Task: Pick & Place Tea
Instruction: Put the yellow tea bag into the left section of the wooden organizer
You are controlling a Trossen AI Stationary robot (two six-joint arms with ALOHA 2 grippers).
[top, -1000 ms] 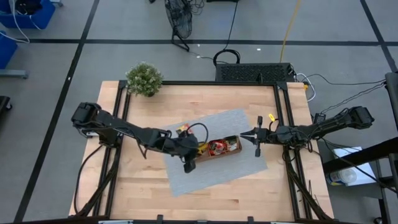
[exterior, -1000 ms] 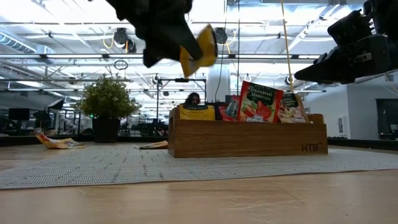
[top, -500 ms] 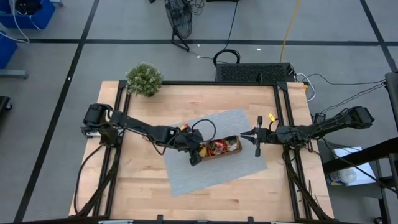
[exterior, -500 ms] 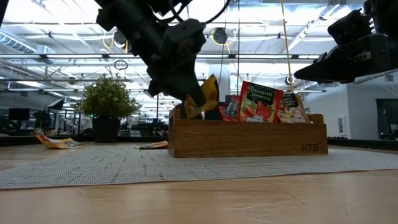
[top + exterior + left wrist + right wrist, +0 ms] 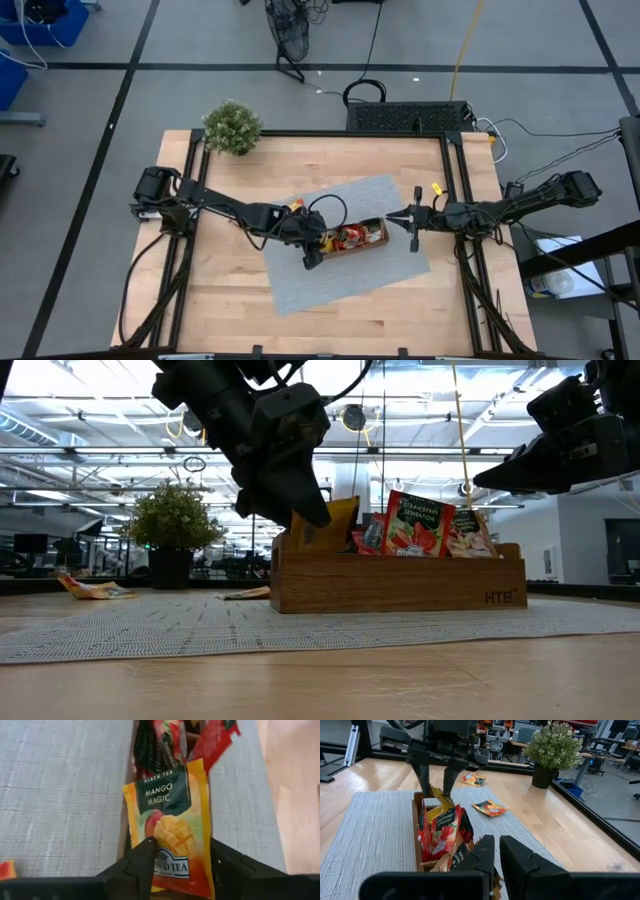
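Left tool [image 5: 180, 862] part open around orange-yellow mango tea sachet [image 5: 172, 827], sachet seemingly partly lowered into wooden tray [image 5: 400, 585] end compartment, right tool [image 5: 400, 217] beside tray's far end, fingers nearly together, empty.

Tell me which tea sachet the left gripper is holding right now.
None now; it has just let go of the orange-yellow Mango Magic sachet. The left gripper is part open around it at the tray's end compartment; the red strawberry sachet stands free in the tray.

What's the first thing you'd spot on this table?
The left gripper opening around a bright yellow mango tea sachet at the left end of the wooden tray, mid-mat. Then the red strawberry sachet standing in the tray, and the right gripper hovering beside its other end.
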